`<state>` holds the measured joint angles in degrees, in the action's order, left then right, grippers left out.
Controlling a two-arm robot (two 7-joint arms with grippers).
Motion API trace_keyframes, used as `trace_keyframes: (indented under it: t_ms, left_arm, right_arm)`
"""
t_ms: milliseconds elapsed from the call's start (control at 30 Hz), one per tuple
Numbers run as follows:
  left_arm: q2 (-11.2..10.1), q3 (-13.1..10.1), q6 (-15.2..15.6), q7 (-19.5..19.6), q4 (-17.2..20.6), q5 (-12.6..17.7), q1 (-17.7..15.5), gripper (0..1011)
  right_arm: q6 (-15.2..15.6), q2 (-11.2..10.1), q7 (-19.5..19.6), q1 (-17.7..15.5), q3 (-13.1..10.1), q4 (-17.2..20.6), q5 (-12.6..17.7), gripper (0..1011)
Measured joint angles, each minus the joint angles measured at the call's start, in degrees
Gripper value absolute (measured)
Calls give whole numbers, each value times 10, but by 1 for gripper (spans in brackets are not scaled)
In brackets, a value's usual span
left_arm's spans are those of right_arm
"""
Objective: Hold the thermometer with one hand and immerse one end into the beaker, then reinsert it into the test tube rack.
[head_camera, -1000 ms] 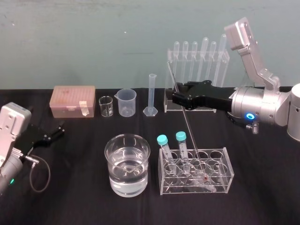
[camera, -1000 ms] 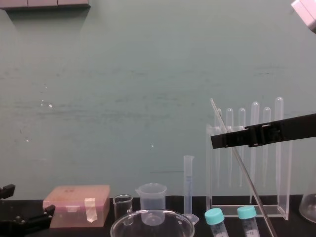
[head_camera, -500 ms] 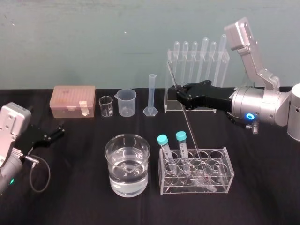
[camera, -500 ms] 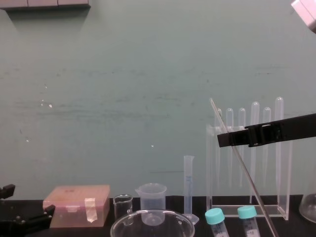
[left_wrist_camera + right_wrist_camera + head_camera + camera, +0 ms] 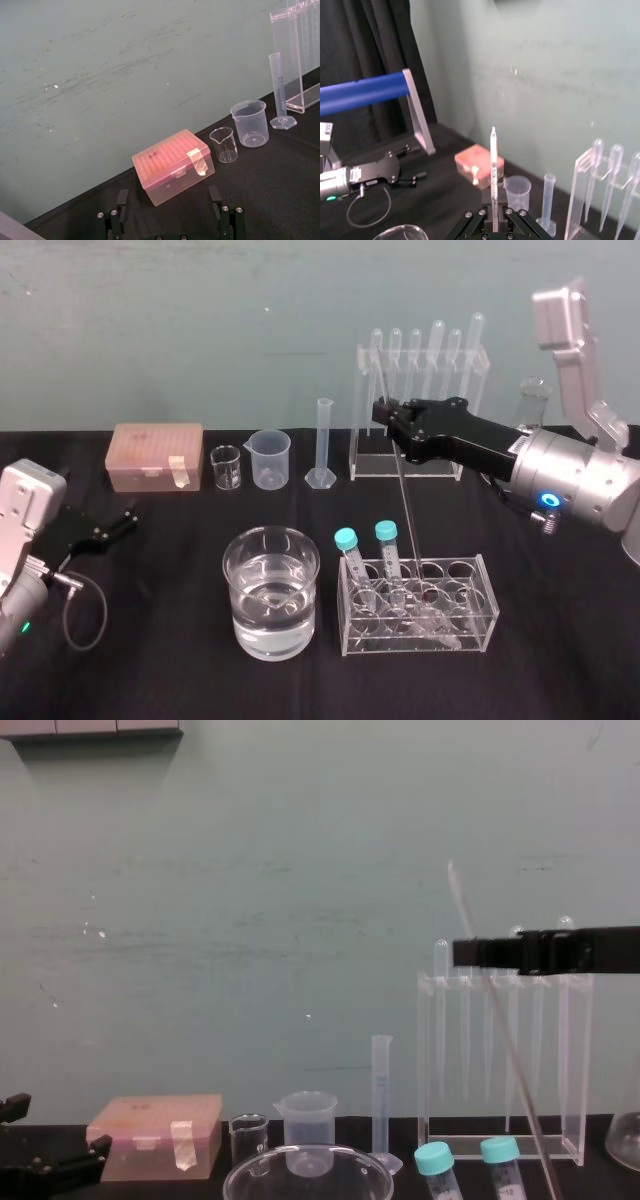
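Observation:
My right gripper (image 5: 386, 417) is shut on the thermometer (image 5: 405, 505), a thin clear glass rod, near its upper end. The rod slants down from the fingers, and its lower end reaches into the top of the low clear test tube rack (image 5: 480, 615), which holds two blue-capped tubes. In the right wrist view the thermometer (image 5: 493, 165) stands up between the closed fingers (image 5: 501, 206). The chest view shows the gripper (image 5: 470, 953) as a black bar crossing the rod (image 5: 510, 1060). The beaker (image 5: 271, 590), wide and part full of water, stands left of the rack. My left gripper (image 5: 125, 521) rests open at the far left.
Along the back stand a pink tip box (image 5: 157, 455), a tiny glass beaker (image 5: 226, 467), a small plastic beaker (image 5: 270, 458), a thin measuring cylinder (image 5: 323, 445) and a tall clear stand with pipettes (image 5: 425, 455). A flask (image 5: 533, 400) sits behind my right arm.
My right gripper closed on the thermometer and rose with it. The rod now stands steeper and higher, its tip lifted off the rack's floor. The left arm stayed still.

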<state>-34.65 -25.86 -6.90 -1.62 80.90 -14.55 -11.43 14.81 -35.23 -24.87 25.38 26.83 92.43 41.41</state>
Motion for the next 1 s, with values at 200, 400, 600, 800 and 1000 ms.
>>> trace_keyframes:
  t_ms: [200,400,600,800,1000]
  left_arm:
    - [0,0,0,0,0,0,0,1008]
    - [0,0,0,0,0,0,0,1008]
    - [0,0,0,0,0,0,0,1008]
    - [0,0,0,0,0,0,0,1008]
    - [0,0,0,0,0,0,0,1008]
  right_arm:
    - [-85,-10,-10,-44,-25,19,-16,57]
    - [-132,-5,-16,-88,-54,32,-6,57]
    - [-152,1,-17,-118,-74,41,-2,57]
    - [-163,4,-23,-124,-87,46,-8,57]
    - [-162,10,-32,-107,-96,50,-6,57]
